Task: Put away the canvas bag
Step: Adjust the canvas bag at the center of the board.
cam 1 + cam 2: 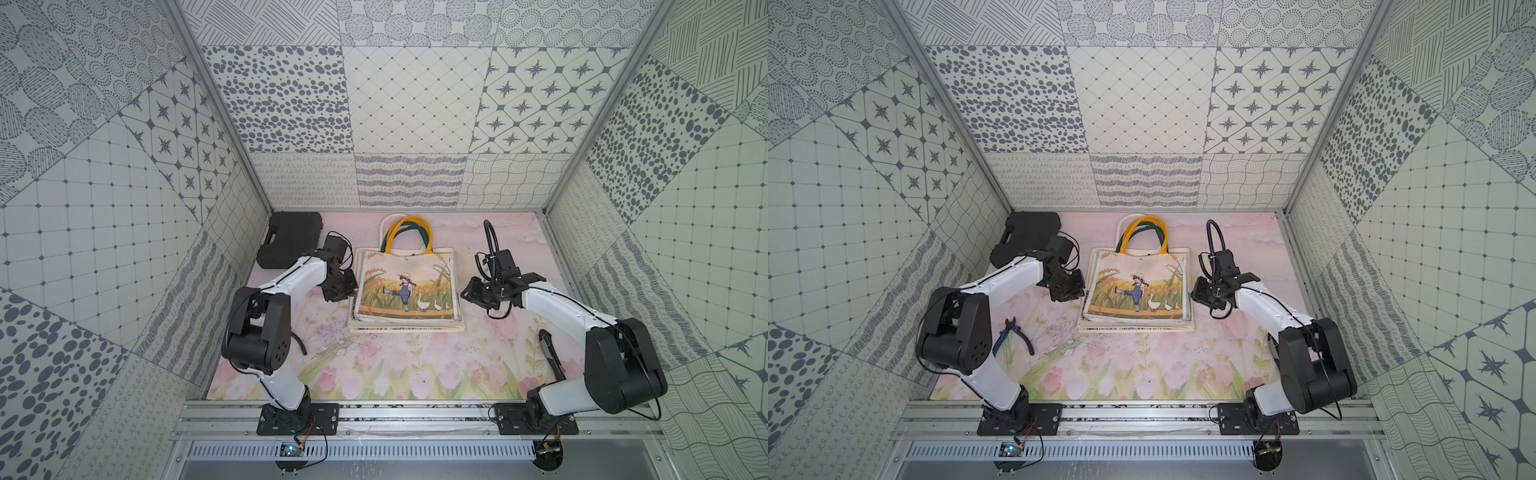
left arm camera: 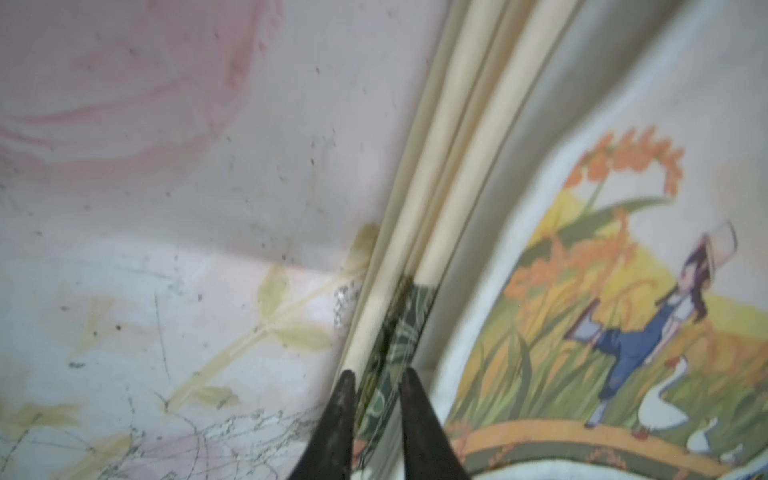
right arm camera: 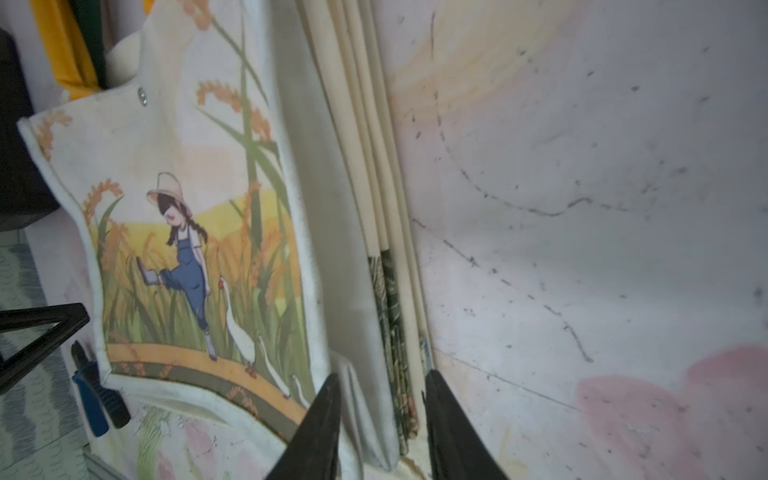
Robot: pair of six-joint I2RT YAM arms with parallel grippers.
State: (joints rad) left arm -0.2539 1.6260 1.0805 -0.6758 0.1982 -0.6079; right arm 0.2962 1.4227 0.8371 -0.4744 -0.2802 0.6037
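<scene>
The canvas bag, printed with a girl and geese, lies flat on top of a stack of folded bags in the middle of the table. Its yellow handles point toward the back wall. My left gripper is at the bag's left edge, jaws a little apart over the stacked cream and green edges. At the bag's right edge my right gripper stands wider open, with the bag's side fold between the fingers. Neither pair of fingers is clamped on the cloth.
A black case sits at the back left, behind the left arm. Blue-handled pliers lie on the floral mat near the left arm's elbow. A dark tool lies by the right arm. Patterned walls close in three sides.
</scene>
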